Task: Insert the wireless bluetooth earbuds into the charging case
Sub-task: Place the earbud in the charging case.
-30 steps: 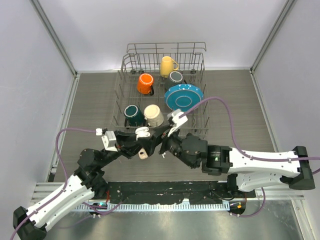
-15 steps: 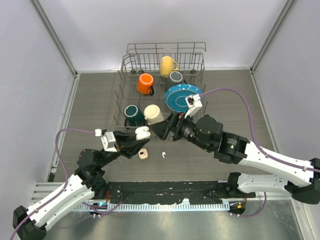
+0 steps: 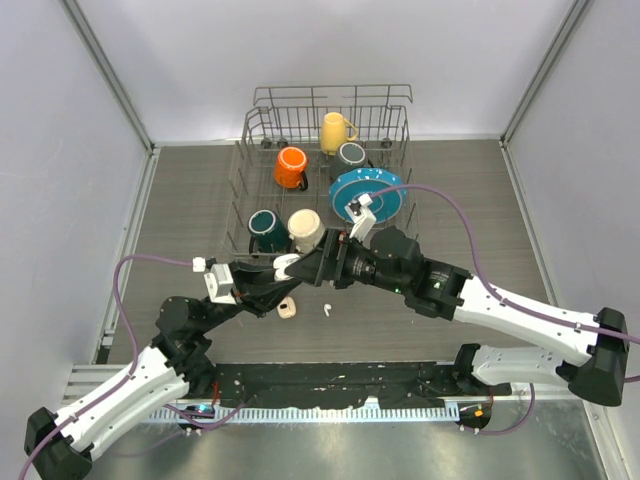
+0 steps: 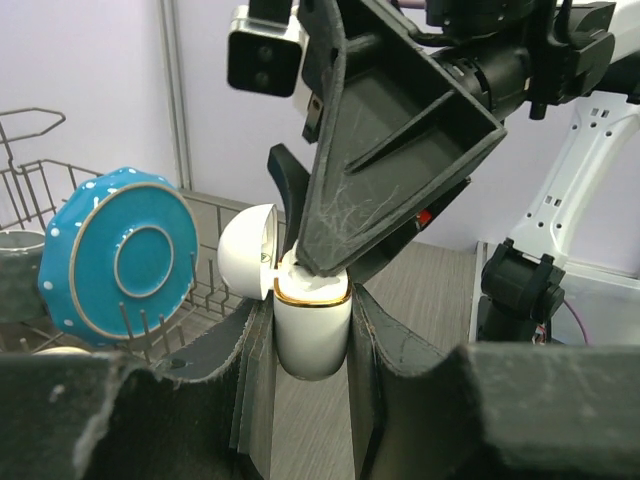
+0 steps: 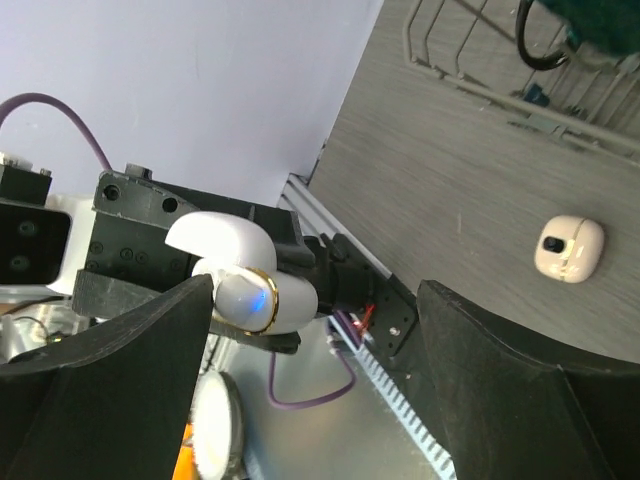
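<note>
Robot lab test cell, plain white walls (image 3: 60, 150) enclosing a grey table (image 3: 190, 200), left arm (image 3: 125, 390) and right arm (image 3: 530, 320) standing bolted beside an aluminium rail (image 3: 330, 412), dish rack (image 3: 395, 245) sitting mid-table.

Glossy white plastic case (image 4: 312, 345) w/ gold band (image 4: 312, 297), metal wire rack (image 3: 330, 92), matt wood-grain table (image 3: 470, 190)

You are running two arms, the left arm (image 3: 120, 395) and the right arm (image 3: 520, 320), each with smooth white shells over chunky black joints. A purple cable (image 3: 150, 259) loops along each one up to a small white camera block (image 3: 360, 212) at the wrist. The fingers (image 4: 390, 120) are matte black wedges, ribbed inside and scuffed with pale scratches.
</note>
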Controlling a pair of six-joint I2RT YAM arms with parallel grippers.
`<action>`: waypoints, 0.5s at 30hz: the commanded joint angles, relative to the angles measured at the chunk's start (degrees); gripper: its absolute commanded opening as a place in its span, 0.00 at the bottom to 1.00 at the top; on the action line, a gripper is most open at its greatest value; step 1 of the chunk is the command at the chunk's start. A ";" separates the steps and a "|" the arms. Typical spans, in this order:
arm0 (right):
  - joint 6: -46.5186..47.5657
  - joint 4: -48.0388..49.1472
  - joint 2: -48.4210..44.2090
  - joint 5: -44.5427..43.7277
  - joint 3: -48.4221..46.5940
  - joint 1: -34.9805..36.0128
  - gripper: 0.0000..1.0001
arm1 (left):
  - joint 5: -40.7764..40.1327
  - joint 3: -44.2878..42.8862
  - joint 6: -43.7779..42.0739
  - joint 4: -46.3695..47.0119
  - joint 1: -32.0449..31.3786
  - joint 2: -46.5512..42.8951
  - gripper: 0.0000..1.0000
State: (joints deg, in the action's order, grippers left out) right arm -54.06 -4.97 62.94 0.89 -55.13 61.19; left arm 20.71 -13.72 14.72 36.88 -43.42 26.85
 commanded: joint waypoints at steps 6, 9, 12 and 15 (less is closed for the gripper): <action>-6.14 12.70 2.63 10.01 3.10 -1.16 0.87 | 0.65 -1.93 -0.66 3.81 0.09 0.04 0.00; -7.28 15.34 3.42 12.99 3.80 -1.16 0.83 | 0.38 -1.84 -0.57 3.72 0.18 0.22 0.00; -7.90 16.84 4.21 14.76 4.24 -1.16 0.75 | 0.12 -1.84 -0.83 3.81 0.09 0.66 0.00; -8.07 17.71 4.30 15.64 4.68 -1.25 0.66 | 0.21 -2.02 -0.83 3.81 0.09 1.27 0.00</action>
State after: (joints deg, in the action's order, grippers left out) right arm -61.17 8.56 67.05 11.94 -51.13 59.57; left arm 21.26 -13.76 14.68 37.04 -43.42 27.33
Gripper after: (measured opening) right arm 0.702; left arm 0.319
